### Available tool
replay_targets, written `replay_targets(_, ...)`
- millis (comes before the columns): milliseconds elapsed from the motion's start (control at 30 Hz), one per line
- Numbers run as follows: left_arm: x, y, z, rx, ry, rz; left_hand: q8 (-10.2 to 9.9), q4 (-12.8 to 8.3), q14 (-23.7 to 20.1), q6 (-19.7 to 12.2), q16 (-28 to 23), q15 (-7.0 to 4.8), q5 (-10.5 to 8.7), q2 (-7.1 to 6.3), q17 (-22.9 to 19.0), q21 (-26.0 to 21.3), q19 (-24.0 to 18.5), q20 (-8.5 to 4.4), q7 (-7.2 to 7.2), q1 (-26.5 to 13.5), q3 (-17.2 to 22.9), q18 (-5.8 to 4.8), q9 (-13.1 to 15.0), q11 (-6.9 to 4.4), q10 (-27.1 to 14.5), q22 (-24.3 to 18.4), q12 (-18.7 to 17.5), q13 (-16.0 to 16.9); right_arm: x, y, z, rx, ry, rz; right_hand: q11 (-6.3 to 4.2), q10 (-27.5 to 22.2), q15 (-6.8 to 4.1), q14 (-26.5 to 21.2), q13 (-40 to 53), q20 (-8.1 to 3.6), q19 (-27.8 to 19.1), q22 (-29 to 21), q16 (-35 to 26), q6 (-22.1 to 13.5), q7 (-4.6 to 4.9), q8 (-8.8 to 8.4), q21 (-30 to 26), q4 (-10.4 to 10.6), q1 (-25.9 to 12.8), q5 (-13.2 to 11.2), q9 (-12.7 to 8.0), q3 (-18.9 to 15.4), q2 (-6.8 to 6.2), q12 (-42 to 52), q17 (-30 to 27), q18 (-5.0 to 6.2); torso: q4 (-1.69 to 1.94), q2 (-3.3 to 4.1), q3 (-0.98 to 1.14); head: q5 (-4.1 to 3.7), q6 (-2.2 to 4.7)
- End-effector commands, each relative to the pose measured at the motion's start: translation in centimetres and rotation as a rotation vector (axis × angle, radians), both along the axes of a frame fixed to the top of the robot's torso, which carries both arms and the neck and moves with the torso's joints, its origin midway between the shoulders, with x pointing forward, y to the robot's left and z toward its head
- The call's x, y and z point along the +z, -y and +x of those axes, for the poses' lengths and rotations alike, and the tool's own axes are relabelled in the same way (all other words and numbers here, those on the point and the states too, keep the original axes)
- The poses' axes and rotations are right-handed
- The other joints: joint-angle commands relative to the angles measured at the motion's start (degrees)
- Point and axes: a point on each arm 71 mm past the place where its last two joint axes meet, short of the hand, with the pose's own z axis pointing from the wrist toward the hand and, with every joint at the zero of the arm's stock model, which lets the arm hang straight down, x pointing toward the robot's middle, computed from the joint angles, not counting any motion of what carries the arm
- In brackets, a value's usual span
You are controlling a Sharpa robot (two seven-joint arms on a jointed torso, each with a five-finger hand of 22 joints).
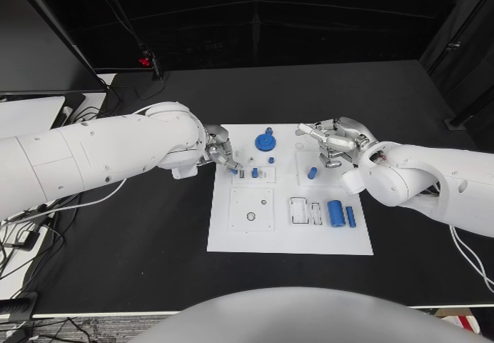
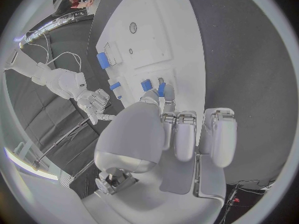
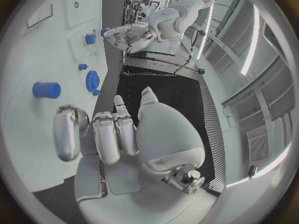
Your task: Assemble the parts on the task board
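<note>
The white task board (image 1: 288,229) lies mid-table. My left hand (image 1: 220,154) reaches over its far-left corner and pinches a small blue peg (image 2: 162,89) between thumb and fingertip, just above the board (image 2: 149,45) beside a square blue part (image 2: 147,85). My right hand (image 1: 335,143) hovers over the board's far-right corner with its fingers (image 3: 107,134) apart and nothing in them. A blue gear (image 1: 267,141) stands at the board's far edge between the hands. A blue stub (image 1: 312,172) sits below the right hand, and a blue cylinder (image 1: 335,213) and a blue bar (image 1: 350,216) lie nearer me.
The black table (image 1: 134,236) surrounds the board. Cables (image 1: 26,236) trail along the left edge, and a white surface (image 1: 26,114) sits at the far left. White recessed plates (image 1: 252,209) take up the board's left half.
</note>
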Motion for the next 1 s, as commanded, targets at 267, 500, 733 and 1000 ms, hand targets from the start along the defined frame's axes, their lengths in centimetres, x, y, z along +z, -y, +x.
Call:
replay_targets(267, -0.31, 0.46, 0.02, 0.007, 0.001, -0.009, 0.1, -0.76, 5.89, 1.17, 0.05, -0.42, 0.25, 4.98, 15.09, -0.28, 3.61, -0.16, -0.91, 5.73, 1.46, 0.34, 0.13, -1.71, 7.75, 14.15, -0.09, 4.81, 0.14, -0.2, -0.02, 0.006, 0.008, 0.006, 0.38, 5.97, 0.3, 5.95, 15.08, 0.05, -0.13, 11.24, 0.14, -0.35, 1.15, 0.21, -0.03, -0.13, 0.01, 0.05, 0.08, -0.35, 0.49, 0.14, 15.09, 0.49, 0.03, 0.02, 0.01, 0.0, -0.09)
replay_targets(500, -0.4, 0.67, 0.03, 0.002, 0.003, -0.016, 0.04, -0.74, 5.89, 1.05, 0.05, -0.42, 0.25, 4.86, 15.09, -0.28, 3.61, -0.17, -0.87, 5.72, 1.89, 0.34, 0.17, -1.68, 7.75, 14.15, -0.09, 4.81, 0.15, -0.2, -0.03, 0.006, 0.008, 0.006, 0.38, 5.97, 0.3, 5.95, 15.08, 0.05, -0.13, 11.24, 0.14, -0.35, 1.15, 0.21, -0.03, -0.13, 0.01, 0.05, 0.08, -0.35, 0.49, 0.14, 15.09, 0.49, 0.02, 0.02, 0.0, -0.02, -0.2)
replay_targets(733, -0.52, 0.84, 0.01, -0.006, -0.005, -0.011, 0.0, -0.74, 5.89, 0.99, 0.05, -0.41, 0.25, 4.79, 15.09, -0.27, 3.63, -0.17, -0.85, 5.7, 2.14, 0.34, 0.18, -1.67, 7.75, 14.15, -0.09, 4.81, 0.15, -0.2, -0.04, 0.006, 0.008, 0.006, 0.38, 5.97, 0.3, 5.95, 15.08, 0.05, -0.13, 11.24, 0.14, -0.35, 1.15, 0.21, -0.03, -0.13, 0.01, 0.05, 0.08, -0.35, 0.49, 0.14, 15.09, 0.49, 0.03, 0.01, -0.01, 0.04, -0.42)
replay_targets(1000, -0.7, 0.78, 0.08, -0.008, -0.014, -0.004, 0.0, -0.74, 5.89, 1.01, 0.05, -0.39, 0.35, 4.69, 15.09, -0.28, 3.61, -0.16, -0.83, 5.63, 2.68, 0.34, 0.24, -1.64, 7.75, 14.15, -0.09, 4.81, 0.16, -0.16, -0.03, 0.005, 0.009, 0.006, 0.38, 5.97, 0.29, 5.95, 15.08, 0.04, -0.12, 11.25, 0.14, -0.45, 1.15, 0.33, -0.03, -0.14, 0.06, 0.08, 0.07, -0.46, 0.59, 0.14, 15.09, 0.49, 0.05, -0.01, 0.01, 0.03, -0.48)
